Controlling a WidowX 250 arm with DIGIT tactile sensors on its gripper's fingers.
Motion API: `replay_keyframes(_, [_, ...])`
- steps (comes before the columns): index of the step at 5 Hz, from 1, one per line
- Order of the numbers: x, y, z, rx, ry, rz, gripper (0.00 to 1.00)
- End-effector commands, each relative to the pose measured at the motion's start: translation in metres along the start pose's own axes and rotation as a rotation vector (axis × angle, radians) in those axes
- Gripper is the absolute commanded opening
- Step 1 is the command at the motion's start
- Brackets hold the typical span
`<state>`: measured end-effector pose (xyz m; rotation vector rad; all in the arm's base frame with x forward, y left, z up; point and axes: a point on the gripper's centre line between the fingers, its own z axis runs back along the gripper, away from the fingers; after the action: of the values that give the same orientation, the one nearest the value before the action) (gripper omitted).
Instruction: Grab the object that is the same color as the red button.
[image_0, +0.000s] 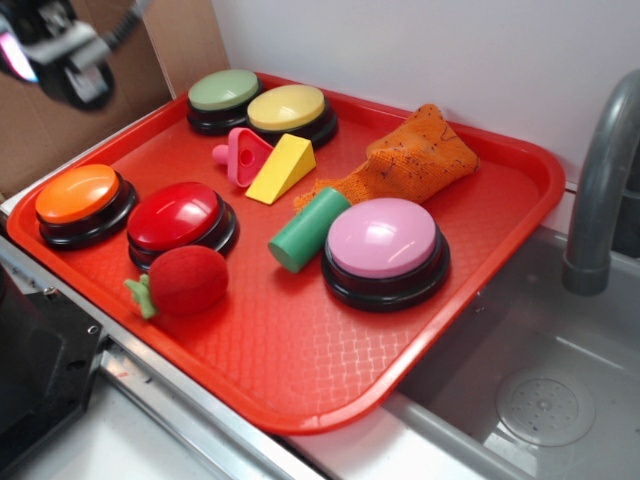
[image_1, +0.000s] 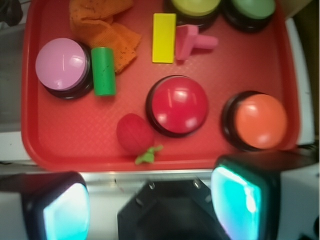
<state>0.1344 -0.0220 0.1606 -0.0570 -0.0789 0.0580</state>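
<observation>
Your target, a fuzzy red plush strawberry (image_0: 188, 281), lies on the red tray (image_0: 300, 370), just in front of the red button (image_0: 181, 216) and about touching its base. It looks soft, light and squashable; pinch its round body, not the green stem (image_0: 142, 297). The gripper (image_1: 145, 207) hangs high, fingers spread wide, empty. The tray's front rim is close; open floor lies toward the green cylinder (image_0: 308, 229).
</observation>
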Motion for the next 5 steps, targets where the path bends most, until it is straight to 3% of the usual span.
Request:
replay_keyframes(1, [0.007,-0.011,-0.049,0.015,-0.001,0.115,1.0])
replay_keyframes(2, [0.004,-0.016,-0.067,0.063,0.005,0.171,1.0])
replay_keyframes(4, [0.007,-0.017,-0.107,0.093,0.017,0.277,1.0])
replay_keyframes(5, [0.005,-0.02,-0.121,0.053,0.05,0.341,1.0])
